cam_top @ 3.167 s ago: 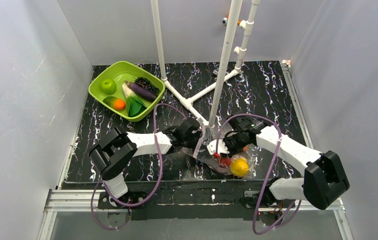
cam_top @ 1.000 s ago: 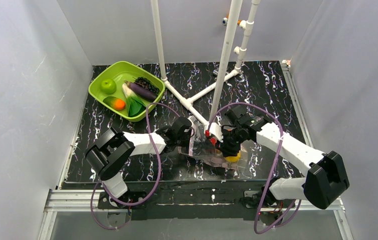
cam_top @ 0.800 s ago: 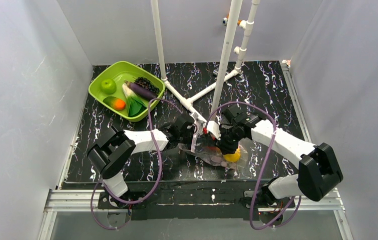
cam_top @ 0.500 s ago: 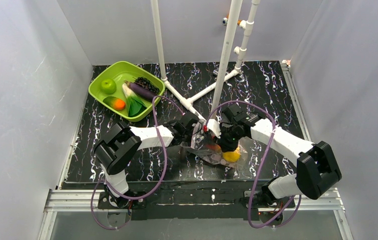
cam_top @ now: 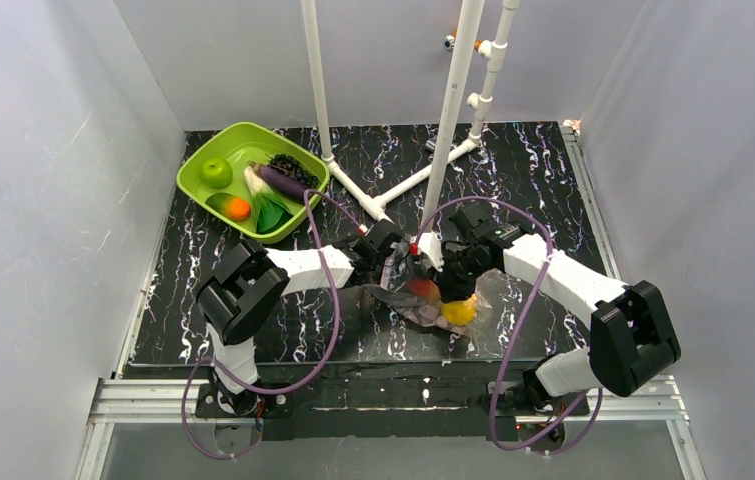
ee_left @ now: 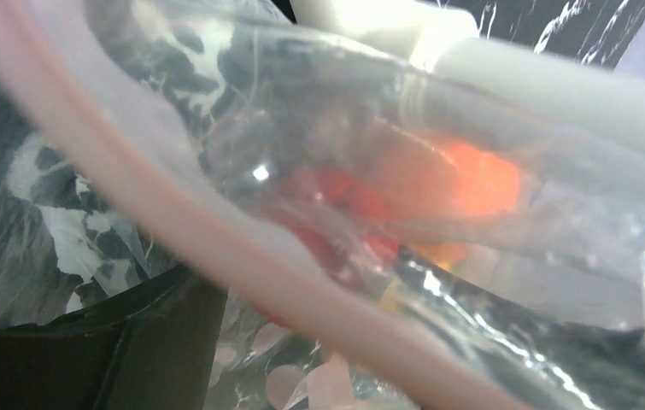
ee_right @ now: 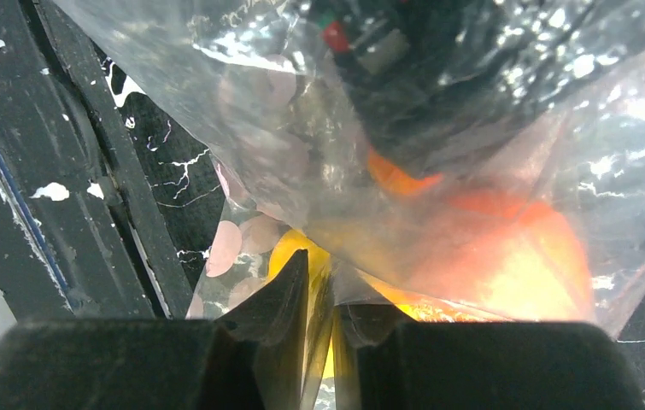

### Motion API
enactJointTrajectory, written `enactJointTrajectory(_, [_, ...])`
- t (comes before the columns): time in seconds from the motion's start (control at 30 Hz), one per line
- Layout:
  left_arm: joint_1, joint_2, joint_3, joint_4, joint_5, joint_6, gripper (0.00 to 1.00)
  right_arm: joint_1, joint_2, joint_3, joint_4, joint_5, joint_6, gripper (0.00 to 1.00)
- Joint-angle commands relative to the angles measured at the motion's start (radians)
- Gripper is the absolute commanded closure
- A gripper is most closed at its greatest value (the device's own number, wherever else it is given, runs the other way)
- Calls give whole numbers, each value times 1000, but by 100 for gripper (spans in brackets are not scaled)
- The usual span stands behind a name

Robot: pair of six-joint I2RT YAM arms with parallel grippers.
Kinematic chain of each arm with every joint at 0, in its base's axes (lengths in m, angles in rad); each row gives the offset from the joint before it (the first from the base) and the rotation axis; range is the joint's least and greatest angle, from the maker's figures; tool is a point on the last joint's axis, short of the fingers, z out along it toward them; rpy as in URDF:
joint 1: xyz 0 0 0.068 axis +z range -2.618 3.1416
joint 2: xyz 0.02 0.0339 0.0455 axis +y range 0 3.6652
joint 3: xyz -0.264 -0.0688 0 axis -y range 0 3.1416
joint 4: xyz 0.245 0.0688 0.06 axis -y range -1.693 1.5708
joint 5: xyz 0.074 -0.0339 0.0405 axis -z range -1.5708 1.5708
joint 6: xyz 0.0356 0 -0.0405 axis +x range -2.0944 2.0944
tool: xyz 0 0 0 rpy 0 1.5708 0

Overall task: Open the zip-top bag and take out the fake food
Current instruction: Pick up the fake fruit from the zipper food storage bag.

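One black tabletop veined with white [cam_top: 543, 180] fills the floor of a booth with plain grey walls [cam_top: 53, 200]. A frame of white plastic pipes [cam_top: 450, 110] rises from the far middle of the table.

The left arm [cam_top: 293, 268] reaches from its near-left base toward the centre, forearm low over the table. The left gripper [cam_top: 393, 262] is at the left edge of the clear crinkly zip-top bag [cam_top: 498, 295]. In its wrist view only one dark finger [ee_left: 88, 359] shows beneath the bag's pink zip strip [ee_left: 173, 231], so I cannot tell whether the jaws grip anything. The right arm [cam_top: 563, 280] bends in from the near right. The right gripper [cam_top: 453, 290] points down into the bag's middle, its fingertips nearly together and pinching a fold of the clear film.

A lime-green square tray [cam_top: 193, 185] sits at the far left. It holds a green apple [cam_top: 216, 172], a small orange [cam_top: 239, 208], a purple eggplant [cam_top: 283, 183], dark grapes [cam_top: 295, 166] and a green leafy vegetable [cam_top: 271, 212]. The bag lies crumpled near the table's near-centre, between the two grippers. Inside it are a second orange [cam_top: 423, 290], a yellow lemon [cam_top: 458, 312] just to its right, and a small red piece [ee_left: 340, 205] that touches the orange in the left wrist view.
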Motion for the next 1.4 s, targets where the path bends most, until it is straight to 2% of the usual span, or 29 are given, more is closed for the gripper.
enactJointTrajectory(0.0, [-3, 31, 67, -150, -142, -91, 33, -15, -25, 4, 8, -61, -7, 79])
enactJointTrajectory(0.17, [-3, 64, 87, -173, -160, -126, 36, -31, -32, -2, 12, -80, -11, 79])
enactJointTrajectory(0.3, [-3, 73, 79, -171, -158, -132, 68, -38, -36, -8, 16, -90, -12, 80])
enactJointTrajectory(0.43, [-4, 52, 61, -139, -132, -90, 90, -48, -37, -12, 16, -100, -14, 80])
enactJointTrajectory(0.53, [-3, 9, 37, -112, -95, -45, 100, -59, -45, -16, 16, -104, -16, 80])
enactJointTrajectory(0.87, [-2, -215, -128, 11, 10, 61, 100, -94, -83, -55, 12, -135, -69, 80])
enactJointTrajectory(1.1, [34, -347, -285, 233, 129, 122, 100, -102, -111, -80, -10, -161, -132, 80])
enactJointTrajectory(1.2, [68, -390, -311, 244, 176, 178, 100, -105, -120, -87, -11, -167, -148, 80])
enactJointTrajectory(1.37, [91, -465, -317, 170, 201, 289, 100, -114, -135, -100, -19, -182, -175, 80])
